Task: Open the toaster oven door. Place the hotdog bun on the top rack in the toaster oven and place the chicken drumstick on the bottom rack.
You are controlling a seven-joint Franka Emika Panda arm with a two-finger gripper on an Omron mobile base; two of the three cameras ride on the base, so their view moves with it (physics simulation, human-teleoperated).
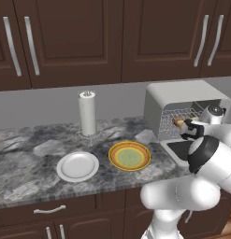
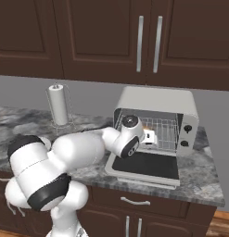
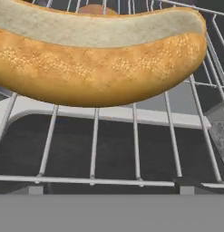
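Note:
The toaster oven (image 1: pixel 182 93) (image 2: pixel 157 99) stands on the counter with its door (image 1: pixel 177 149) (image 2: pixel 146 165) folded down flat. The hotdog bun (image 3: pixel 99 63) (image 1: pixel 177 122) lies across a wire rack (image 3: pixel 136 149) at the front of the oven mouth; I cannot tell which rack it is. My gripper (image 3: pixel 108 186) (image 1: pixel 184 128) (image 2: pixel 147 138) is at the oven mouth just in front of the bun, open, with its fingers clear of the bun. A small golden-brown lump (image 3: pixel 93 8) peeks over the bun; whether it is the chicken drumstick I cannot tell.
A white plate (image 1: pixel 78 166) and a yellow bowl (image 1: pixel 129 155) sit bare on the marble counter left of the oven. A paper towel roll (image 1: pixel 87 113) (image 2: pixel 58 104) stands near the back wall. Dark cabinets hang above, and the oven's knobs (image 2: pixel 187 135) are on its right.

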